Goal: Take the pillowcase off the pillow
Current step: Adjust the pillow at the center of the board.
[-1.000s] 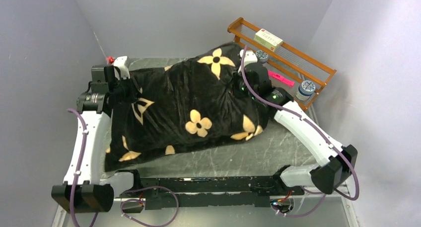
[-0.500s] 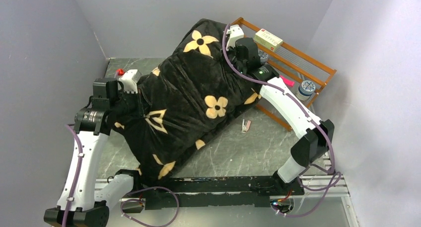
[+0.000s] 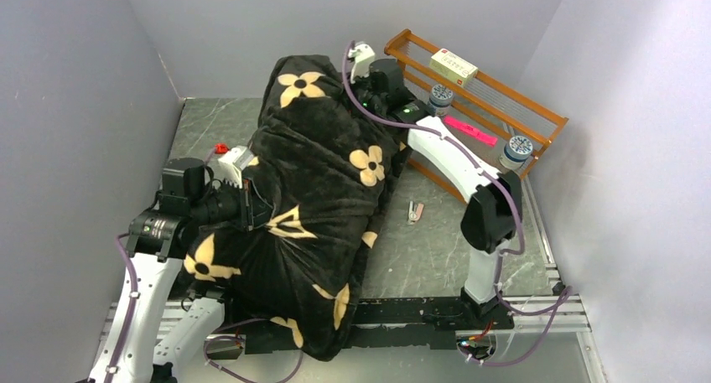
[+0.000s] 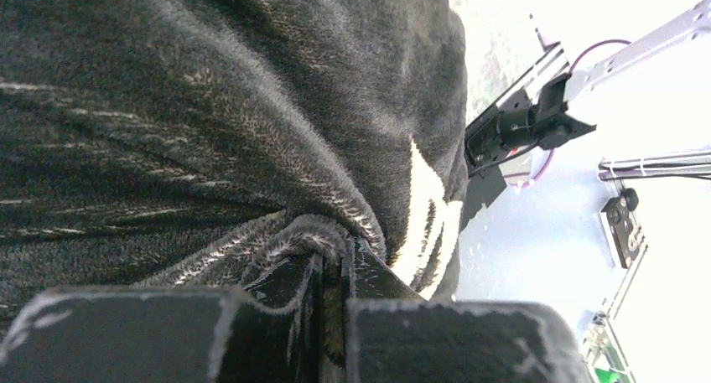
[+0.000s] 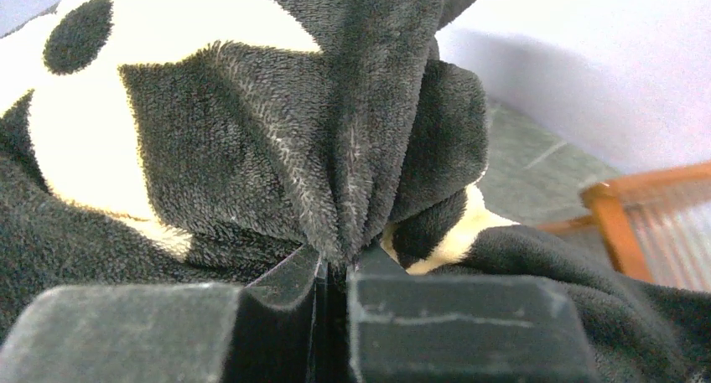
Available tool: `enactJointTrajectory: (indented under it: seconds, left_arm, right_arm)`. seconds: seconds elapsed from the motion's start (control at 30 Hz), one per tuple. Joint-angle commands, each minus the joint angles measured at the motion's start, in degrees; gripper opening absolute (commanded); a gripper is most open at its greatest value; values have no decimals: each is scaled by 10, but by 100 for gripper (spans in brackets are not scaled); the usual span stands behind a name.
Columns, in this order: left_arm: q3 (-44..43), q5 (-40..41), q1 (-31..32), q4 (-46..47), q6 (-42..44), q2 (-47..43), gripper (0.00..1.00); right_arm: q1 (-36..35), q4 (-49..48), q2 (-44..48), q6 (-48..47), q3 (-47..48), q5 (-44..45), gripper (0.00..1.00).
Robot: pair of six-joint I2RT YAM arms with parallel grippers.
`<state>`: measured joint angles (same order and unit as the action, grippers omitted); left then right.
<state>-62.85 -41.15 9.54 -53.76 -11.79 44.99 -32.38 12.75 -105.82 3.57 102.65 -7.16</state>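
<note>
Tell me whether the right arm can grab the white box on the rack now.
Probably not yet: its fingers are clamped on the pillowcase, though the box sits uncovered nearby.

The pillowcase (image 3: 319, 207) lies slantwise over the table (image 3: 444, 249). It goes from the near left, where it hangs over the rail of my bases, up to the far middle. My left gripper (image 4: 331, 257) is at its left flank, with a fold pinched between the fingers. My right gripper (image 5: 335, 270) is at its far end, also pinching a fold. To the right of that far end a rack (image 3: 537, 106) stands slantwise across the far right corner. A box (image 3: 454, 66) rests on its top rail, one jar (image 3: 439, 96) sits in its far part and a second jar (image 3: 516, 151) nearer to me. A small loose piece (image 3: 415, 211) lies on the table just right of the pillowcase.
</note>
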Motion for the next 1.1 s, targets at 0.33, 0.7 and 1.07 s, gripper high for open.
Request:
enactJointTrajectory:
  seconds: [0.33,0.7,1.07]
  left_arm:
    - [3,121,7,124,-10,-3,42]
    - [-65,287,7,135,-39,51,87]
    - [-190,344,-1,164,-20,220,96]
  right_arm:
    - [-85,13,-133,0,177,-109,44]
    - [-44,-18,70,71,-66,-57,85]
    - [4,-96,284,260,-366,-30,99]
